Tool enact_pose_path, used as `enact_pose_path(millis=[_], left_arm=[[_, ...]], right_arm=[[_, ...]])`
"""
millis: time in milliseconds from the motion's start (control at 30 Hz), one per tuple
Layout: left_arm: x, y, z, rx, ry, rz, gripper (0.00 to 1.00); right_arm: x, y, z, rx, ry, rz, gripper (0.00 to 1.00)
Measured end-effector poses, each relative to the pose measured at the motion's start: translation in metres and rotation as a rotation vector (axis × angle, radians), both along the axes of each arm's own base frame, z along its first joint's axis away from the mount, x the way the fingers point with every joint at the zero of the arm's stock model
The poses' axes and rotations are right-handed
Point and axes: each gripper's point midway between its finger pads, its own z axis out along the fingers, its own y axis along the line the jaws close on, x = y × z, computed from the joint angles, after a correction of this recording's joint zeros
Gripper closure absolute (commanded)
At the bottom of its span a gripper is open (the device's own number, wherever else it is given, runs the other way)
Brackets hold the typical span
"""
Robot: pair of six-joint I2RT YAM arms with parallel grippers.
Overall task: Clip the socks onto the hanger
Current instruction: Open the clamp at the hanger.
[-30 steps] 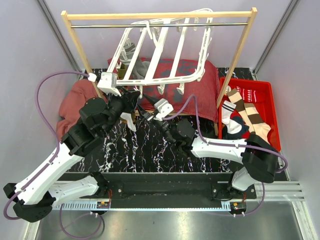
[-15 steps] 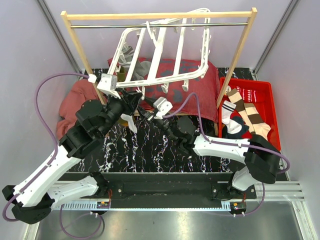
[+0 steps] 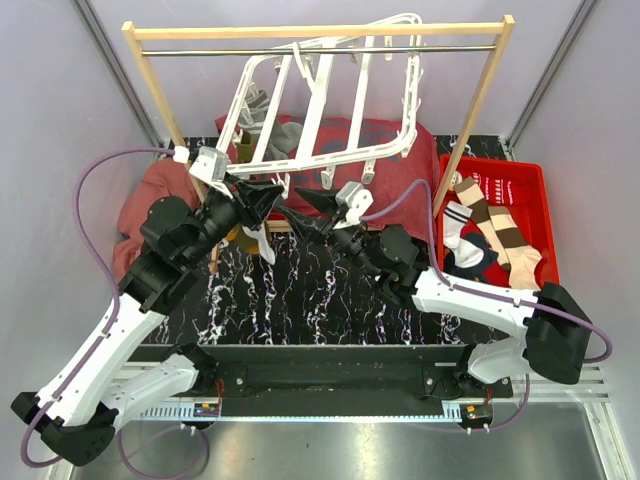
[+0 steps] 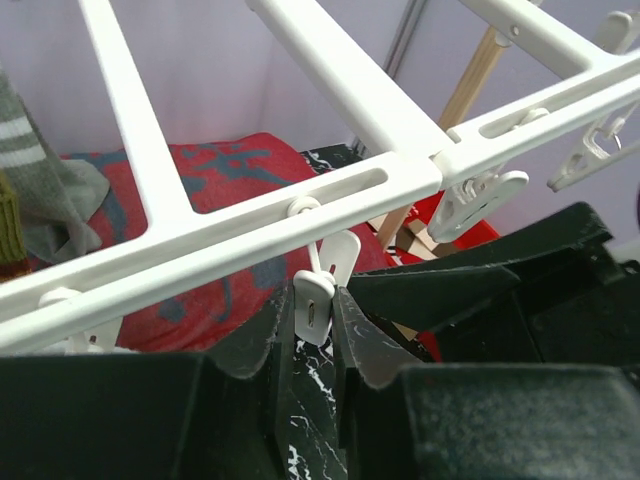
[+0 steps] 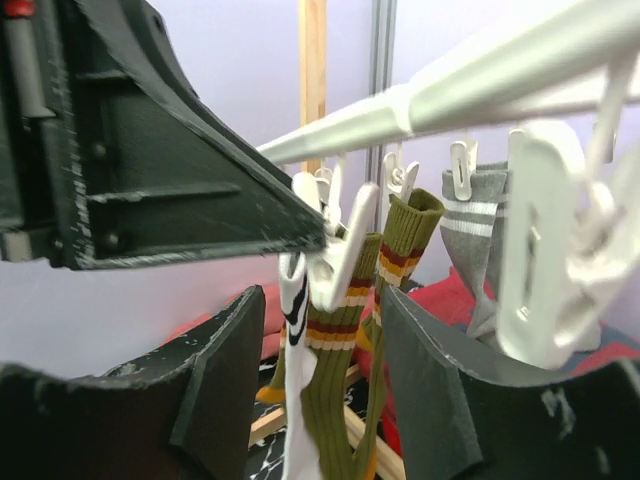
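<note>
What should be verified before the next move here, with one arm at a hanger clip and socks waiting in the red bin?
1. Left gripper on a clip: ok, jaws shut on a white clip under the hanger.
2. White sock caught in that clip: cannot tell; it hangs right beside it.
3. Right gripper free: ok, jaws open, nothing held.
4. Hanger level: not ok, it hangs tilted under the wooden rail frame.
5. More socks to hand: ok, several lie in the red bin.
</note>
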Motion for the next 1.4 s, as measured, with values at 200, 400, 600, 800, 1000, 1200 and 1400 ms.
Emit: enact_pose_path(millis=[200,400,600,800,1000,1200,1400], left_arm=[[-0.009,-0.009,0.009,-0.032,-0.020,-0.094,1.00],[-0.017,-0.016,0.017,-0.058,-0.036,-0.153,1.00],[-0.017,-0.018,0.015,-0.074,-0.032,-0.171,1.00],[-0.015,-0.020,0.014,-0.084,-0.024,-0.181,1.00],[-0.016,-0.023,0.014,-0.105,-0.020,-0.201,1.00],[-0.020,-0.026,0.017,-0.136,-0.015,-0.229,1.00],[-0.022,-0.029,0.019,-0.159,-0.014,-0.253,1.00]], right_arm=[[0.008,-0.006,-0.010,0.025,0.068,0.036,0.41],[0.012,-0.008,-0.009,0.059,0.111,0.100,0.42],[0.000,-0.003,-0.007,0.064,0.130,0.198,0.44],[-0.010,-0.006,0.001,0.080,0.132,0.266,0.47],[-0.011,-0.010,0.004,0.092,0.146,0.301,0.51],[-0.009,-0.013,0.007,0.112,0.161,0.330,0.53],[-0.010,-0.015,0.013,0.128,0.167,0.374,0.53]])
